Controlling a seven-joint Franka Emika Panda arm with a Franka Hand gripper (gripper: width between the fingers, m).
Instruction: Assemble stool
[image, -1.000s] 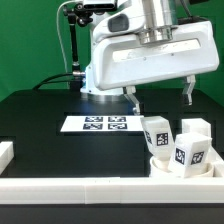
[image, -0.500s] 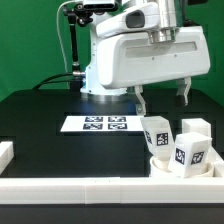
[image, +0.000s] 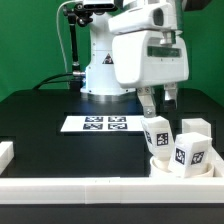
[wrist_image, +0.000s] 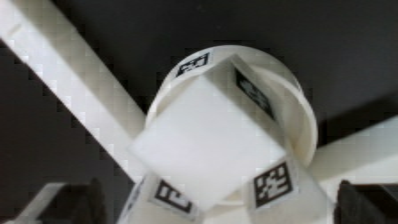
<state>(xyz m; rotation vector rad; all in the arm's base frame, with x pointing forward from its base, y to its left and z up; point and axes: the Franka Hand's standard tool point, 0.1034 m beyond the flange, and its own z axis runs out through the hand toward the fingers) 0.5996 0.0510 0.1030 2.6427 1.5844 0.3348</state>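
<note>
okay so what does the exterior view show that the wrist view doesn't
Only the exterior view shows the marker board, the arm's base, another leg behind, and the open gripper above the parts. Only the wrist view shows the top end of a leg close up, blurred, with the seat's curved rim around it. Both show the seat, tagged legs, the white rail and the black table.

Green wall (image: 25, 45) behind, black table (image: 60, 145), bright light.
</note>
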